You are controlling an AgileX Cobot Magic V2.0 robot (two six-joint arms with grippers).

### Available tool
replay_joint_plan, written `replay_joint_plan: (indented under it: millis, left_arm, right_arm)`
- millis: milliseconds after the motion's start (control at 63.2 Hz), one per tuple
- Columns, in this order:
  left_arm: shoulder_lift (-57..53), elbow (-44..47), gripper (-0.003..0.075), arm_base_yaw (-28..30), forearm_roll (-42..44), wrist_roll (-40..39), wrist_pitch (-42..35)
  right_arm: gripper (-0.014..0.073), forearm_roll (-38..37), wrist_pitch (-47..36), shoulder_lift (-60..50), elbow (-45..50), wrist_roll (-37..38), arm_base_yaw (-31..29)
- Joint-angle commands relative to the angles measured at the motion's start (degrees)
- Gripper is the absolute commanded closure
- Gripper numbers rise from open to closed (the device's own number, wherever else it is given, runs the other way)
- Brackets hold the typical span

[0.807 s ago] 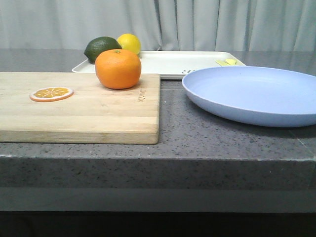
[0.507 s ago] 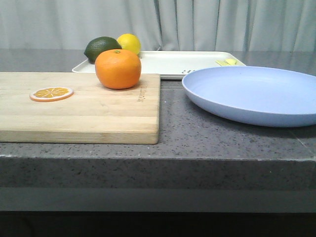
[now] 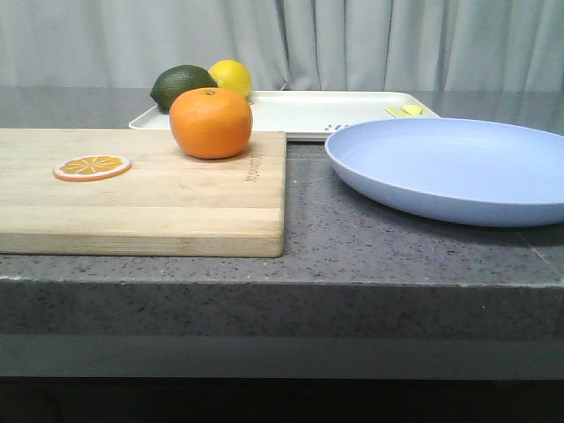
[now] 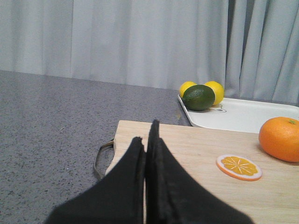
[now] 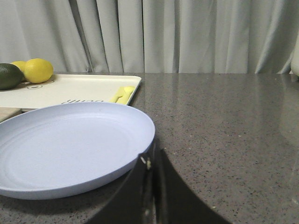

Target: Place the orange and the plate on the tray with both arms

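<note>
Front view: a speckled grey surface point(image 3: 352, 238) is seen, with a pale curtain point(image 3: 370, 40) behind. A wooden cutting board point(image 3: 141, 198) lies to the left, and the orange point(image 3: 211, 122) is set on its far right corner. An orange slice point(image 3: 92, 166) lies flat on the board, well apart from the fruit. The plate point(image 3: 449, 167) rests on the surface to the right of the board, not touching it. The tray point(image 3: 308, 110) is placed behind both, at the back of the surface. A dark green fruit point(image 3: 181, 86) and a lemon point(image 3: 230, 77) are seen at the tray's far left end; small yellow items point(image 3: 407, 111) lie near its right end. Neither arm is seen here.

Left wrist view: the left tool point(image 4: 148, 140) is shown with its dark fingers point(image 4: 133, 163) pressed together, clenched on nothing. It is held over the near end of the cutting board point(image 4: 187, 140). The orange slice point(image 4: 238, 167) and the orange point(image 4: 280, 138) are seen beyond, untouched. Two lemons point(image 4: 215, 91) flank the green fruit point(image 4: 199, 97) on the tray point(image 4: 243, 116).

Right wrist view: the right tool point(image 5: 152, 163) is shown clenched, fingers together, just beside the rim of the plate point(image 5: 65, 144); whether the rim is touched cannot be told. The tray point(image 5: 70, 88) is seen behind the plate.
</note>
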Motion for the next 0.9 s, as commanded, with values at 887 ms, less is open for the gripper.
replay_joint_plan:
  millis: [887]
  left_arm:
    - [25.74, -39.67, 0.074, -0.43, -2.12, -0.53, 26.35]
  right_arm:
    - [0.0662, -0.66, 26.23, 30.32, -40.44, -0.19, -0.09]
